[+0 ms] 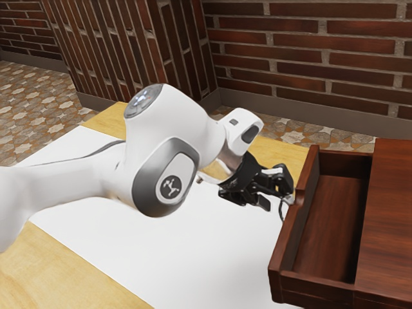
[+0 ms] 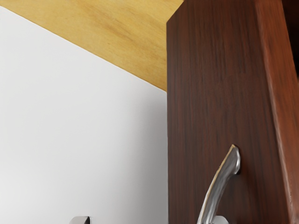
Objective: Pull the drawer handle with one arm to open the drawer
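Observation:
A dark wooden drawer (image 1: 331,225) stands pulled out of its cabinet (image 1: 386,212) at the exterior view's right, its bare inside showing. Its front panel (image 1: 293,225) faces my arm and carries a curved silver handle (image 1: 284,206). My black gripper (image 1: 278,192) is right at that handle, open, fingers spread wide. In the wrist view the handle (image 2: 222,182) arches off the front panel (image 2: 210,93) and runs down beside one fingertip (image 2: 219,220). The other fingertip (image 2: 80,220) stands far off over the white mat.
A white mat (image 1: 193,257) covers the light wooden table (image 1: 58,277) under my arm. Brick walls stand behind, with patterned floor tiles beyond the table's far edge. The cabinet blocks the exterior view's right side.

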Robot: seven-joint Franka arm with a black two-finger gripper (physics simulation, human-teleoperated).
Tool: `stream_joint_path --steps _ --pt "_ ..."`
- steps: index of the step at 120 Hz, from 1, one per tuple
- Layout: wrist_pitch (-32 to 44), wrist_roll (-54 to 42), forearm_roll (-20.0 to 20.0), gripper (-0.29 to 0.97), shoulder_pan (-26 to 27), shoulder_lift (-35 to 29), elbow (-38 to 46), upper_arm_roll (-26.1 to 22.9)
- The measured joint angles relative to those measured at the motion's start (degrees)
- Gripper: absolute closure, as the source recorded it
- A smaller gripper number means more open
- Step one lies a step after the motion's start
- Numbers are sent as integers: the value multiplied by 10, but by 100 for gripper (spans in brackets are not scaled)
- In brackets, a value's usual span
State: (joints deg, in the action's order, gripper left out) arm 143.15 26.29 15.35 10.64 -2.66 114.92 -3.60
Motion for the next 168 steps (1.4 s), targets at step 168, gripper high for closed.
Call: stream_joint_path --steps 168 --pt "-15 6 -19 39 -64 -88 92 4"
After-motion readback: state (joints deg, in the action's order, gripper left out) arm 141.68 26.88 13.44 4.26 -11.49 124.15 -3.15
